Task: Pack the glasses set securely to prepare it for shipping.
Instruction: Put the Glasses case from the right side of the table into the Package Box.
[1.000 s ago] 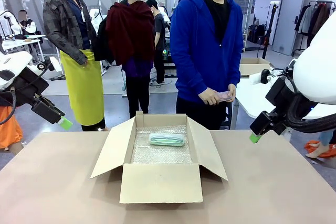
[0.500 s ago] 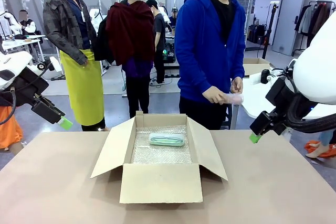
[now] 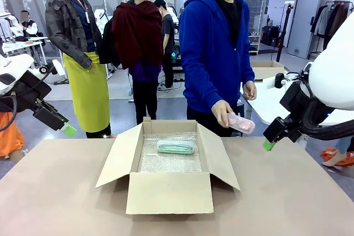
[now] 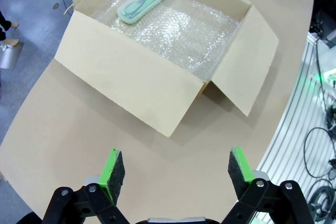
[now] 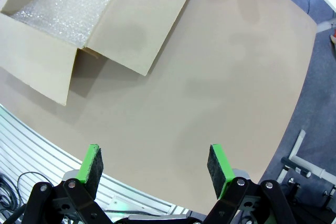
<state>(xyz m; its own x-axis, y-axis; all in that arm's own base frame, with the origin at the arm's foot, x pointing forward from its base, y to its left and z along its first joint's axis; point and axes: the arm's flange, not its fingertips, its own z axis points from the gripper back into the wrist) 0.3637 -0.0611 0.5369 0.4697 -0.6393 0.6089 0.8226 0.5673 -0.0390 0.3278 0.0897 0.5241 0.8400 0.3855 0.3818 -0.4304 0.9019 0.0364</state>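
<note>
Claws gape empty: left gripper (image 4: pixel 177 167), right gripper (image 5: pixel 156 163). Near the right one a hand (image 3: pixel 222 108) holds the pink case (image 3: pixel 241 124); a mistimed grab could knock it down.

Bright even light, soft shadows, motion-blurred pink case (image 3: pixel 241 123).

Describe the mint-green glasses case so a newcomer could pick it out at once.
Find the open brown cardboard box in the middle of the table. Its floor is lined with bubble wrap, and the mint-green glasses case lies flat on that, towards the far wall. It is the sole case inside the box; the pink case is in the person's hand.
</note>
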